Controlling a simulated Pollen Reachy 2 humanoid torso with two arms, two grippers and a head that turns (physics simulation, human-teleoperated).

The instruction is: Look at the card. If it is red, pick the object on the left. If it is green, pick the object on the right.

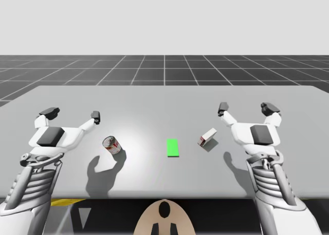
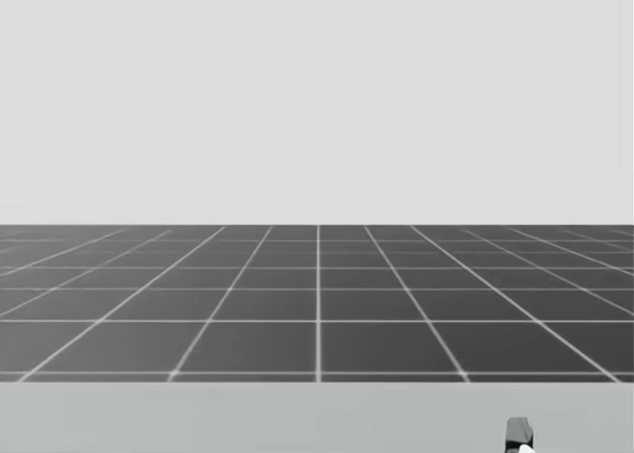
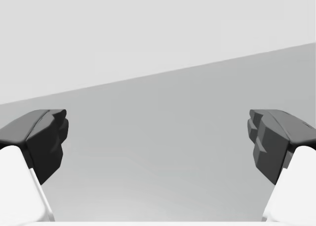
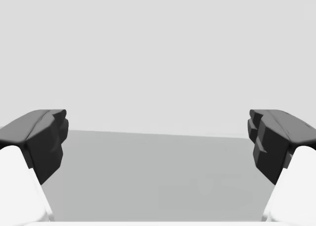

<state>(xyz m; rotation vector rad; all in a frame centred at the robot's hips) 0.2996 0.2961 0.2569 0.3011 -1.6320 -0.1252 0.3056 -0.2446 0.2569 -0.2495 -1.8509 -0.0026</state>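
Grey table (image 1: 164, 106): green card (image 1: 173, 148) at centre frame, so the box (image 1: 207, 138) right of it is the target. Left gripper (image 1: 72, 113) and right gripper (image 1: 246, 108) gape, empty. A skewed reach could shove the box aside.

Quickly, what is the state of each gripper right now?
Left gripper: open, holding nothing.
Right gripper: open, holding nothing.

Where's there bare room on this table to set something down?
The far half of the table, beyond the red-and-white can, green card and white box, is bare. The gap between can and card is free; card to box is tighter.
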